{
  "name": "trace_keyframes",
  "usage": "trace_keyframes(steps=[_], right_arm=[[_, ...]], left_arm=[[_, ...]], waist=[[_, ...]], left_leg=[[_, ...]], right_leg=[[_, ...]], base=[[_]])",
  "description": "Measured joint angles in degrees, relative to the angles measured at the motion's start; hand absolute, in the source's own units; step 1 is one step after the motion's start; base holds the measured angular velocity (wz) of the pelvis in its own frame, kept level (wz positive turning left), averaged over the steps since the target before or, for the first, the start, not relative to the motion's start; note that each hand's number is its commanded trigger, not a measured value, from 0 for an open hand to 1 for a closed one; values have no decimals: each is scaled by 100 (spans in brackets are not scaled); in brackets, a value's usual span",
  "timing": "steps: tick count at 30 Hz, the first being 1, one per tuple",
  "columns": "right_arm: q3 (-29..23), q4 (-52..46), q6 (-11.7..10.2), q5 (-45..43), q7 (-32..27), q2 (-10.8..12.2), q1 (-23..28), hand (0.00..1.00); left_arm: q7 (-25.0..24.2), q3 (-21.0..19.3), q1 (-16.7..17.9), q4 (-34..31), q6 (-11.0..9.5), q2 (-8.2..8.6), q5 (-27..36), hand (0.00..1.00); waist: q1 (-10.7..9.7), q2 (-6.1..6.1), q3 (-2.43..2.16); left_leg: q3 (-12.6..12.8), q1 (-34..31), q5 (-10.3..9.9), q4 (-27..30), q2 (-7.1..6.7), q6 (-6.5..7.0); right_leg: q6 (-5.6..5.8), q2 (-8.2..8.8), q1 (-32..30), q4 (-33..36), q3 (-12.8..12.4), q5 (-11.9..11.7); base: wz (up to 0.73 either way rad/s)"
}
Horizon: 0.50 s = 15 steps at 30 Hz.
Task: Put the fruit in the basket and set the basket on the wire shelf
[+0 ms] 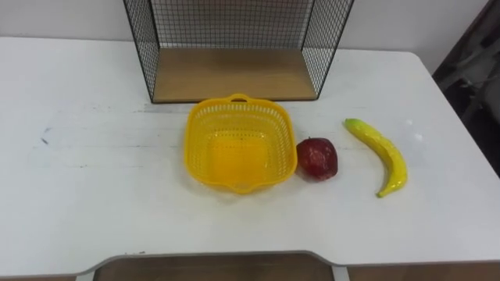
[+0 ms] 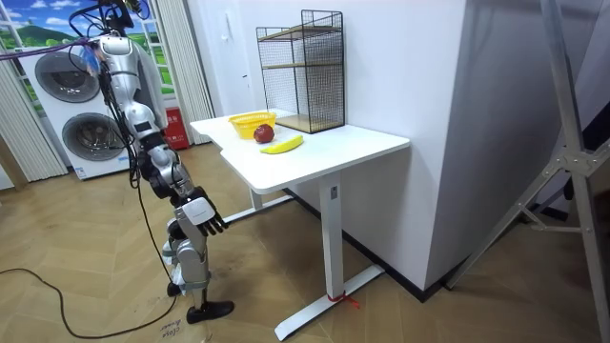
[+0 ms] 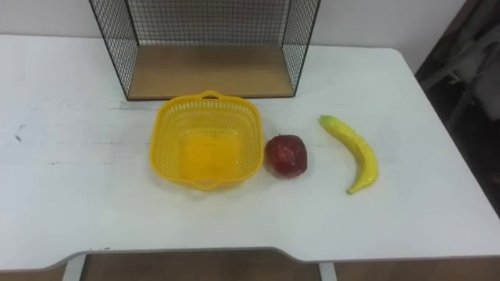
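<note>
Basket (image 1: 238, 144) sits empty on table (image 1: 94, 195) before wire shelf (image 1: 234, 74); apple (image 1: 316, 158) just beside its right rim, banana (image 1: 379, 154) further right. Right hand (image 2: 202, 214) hangs low, fingers loose, holding nothing. Best to take apple from above, clear of rim.

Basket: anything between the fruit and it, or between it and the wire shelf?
Nothing visible. The apple sits at the right rim of the basket, the banana beyond it; the wire shelf stands open directly behind.

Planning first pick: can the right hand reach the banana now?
Probably yes: the banana lies apart from the apple, nothing over it; the right hand hangs lower than the table and must rise first.
</note>
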<state>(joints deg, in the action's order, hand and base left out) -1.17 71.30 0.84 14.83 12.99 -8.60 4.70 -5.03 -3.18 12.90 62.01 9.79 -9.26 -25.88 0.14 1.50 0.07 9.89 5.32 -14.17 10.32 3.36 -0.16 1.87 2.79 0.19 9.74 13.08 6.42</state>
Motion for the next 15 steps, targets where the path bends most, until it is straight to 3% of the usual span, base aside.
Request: trace_keyframes(steps=[8,15], right_arm=[[-21,9,-1,295,-227,4,53,0],[-669,281,93,1026,-556,36,126,0]], left_arm=[[0,-12,-90,43,-18,54,42,0],[2,-486,-3,-6,-48,160,51,0]], waist=[[-5,-45,0],[-112,-42,-3]], left_leg=[[-25,-12,-6,6,2,-4],[59,5,-6,-10,-3,-2]], right_leg=[[-4,-6,-9,17,-3,-2],[1,-6,-44,57,-61,10]], base=[[1],[-3]])
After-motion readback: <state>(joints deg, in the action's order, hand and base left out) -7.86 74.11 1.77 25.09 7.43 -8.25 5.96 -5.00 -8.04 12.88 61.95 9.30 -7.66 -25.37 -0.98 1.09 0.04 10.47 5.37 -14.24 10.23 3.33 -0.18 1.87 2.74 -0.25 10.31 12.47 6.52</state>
